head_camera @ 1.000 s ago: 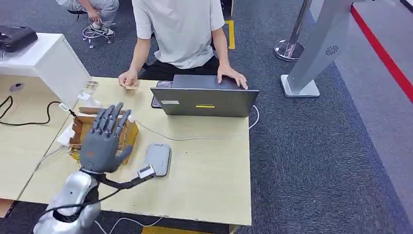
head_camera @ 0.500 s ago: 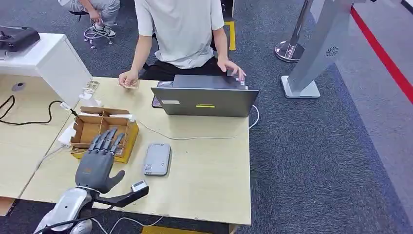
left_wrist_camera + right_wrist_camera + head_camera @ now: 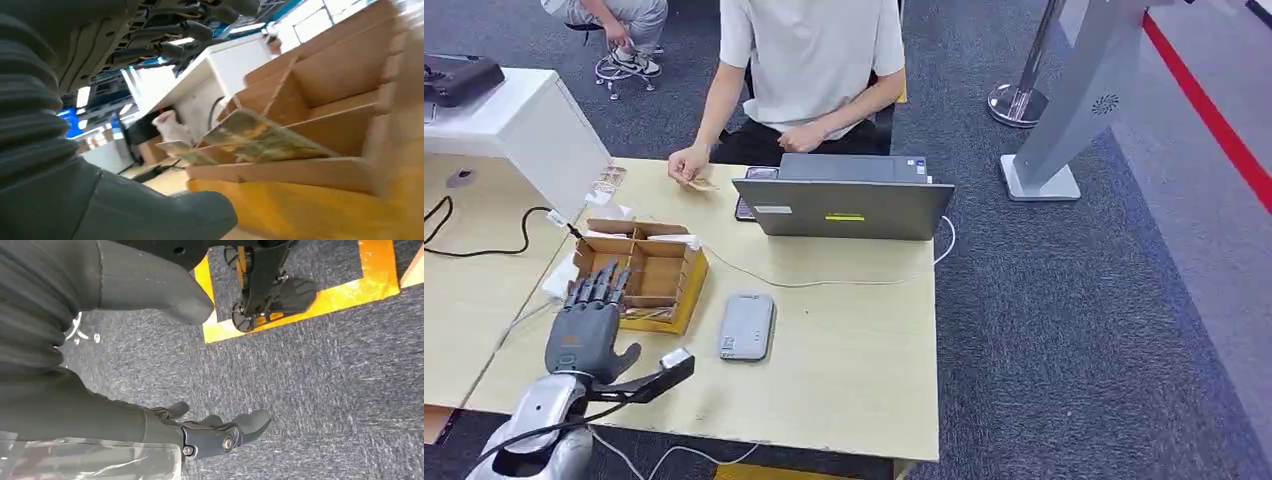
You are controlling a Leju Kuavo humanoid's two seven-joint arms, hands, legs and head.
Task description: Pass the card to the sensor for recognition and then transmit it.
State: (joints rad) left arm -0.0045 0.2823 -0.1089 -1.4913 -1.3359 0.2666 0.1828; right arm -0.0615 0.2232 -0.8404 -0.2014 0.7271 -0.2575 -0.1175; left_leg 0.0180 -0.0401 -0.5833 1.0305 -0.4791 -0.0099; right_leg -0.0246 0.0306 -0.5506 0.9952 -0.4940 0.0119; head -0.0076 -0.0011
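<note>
The robot's empty left hand (image 3: 584, 325), fingers spread, hovers at the near edge of the cardboard box (image 3: 686, 278), where the card (image 3: 260, 137) leans in the compartment just ahead of its fingertips, long edge running crosswise.

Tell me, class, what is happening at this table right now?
The robot's left hand hovers open beside a divided cardboard box holding cards, gripping nothing yet. A grey sensor lies on the table next to the box. Across the table, a person sits behind a laptop. The right hand hangs over the carpet.
</note>
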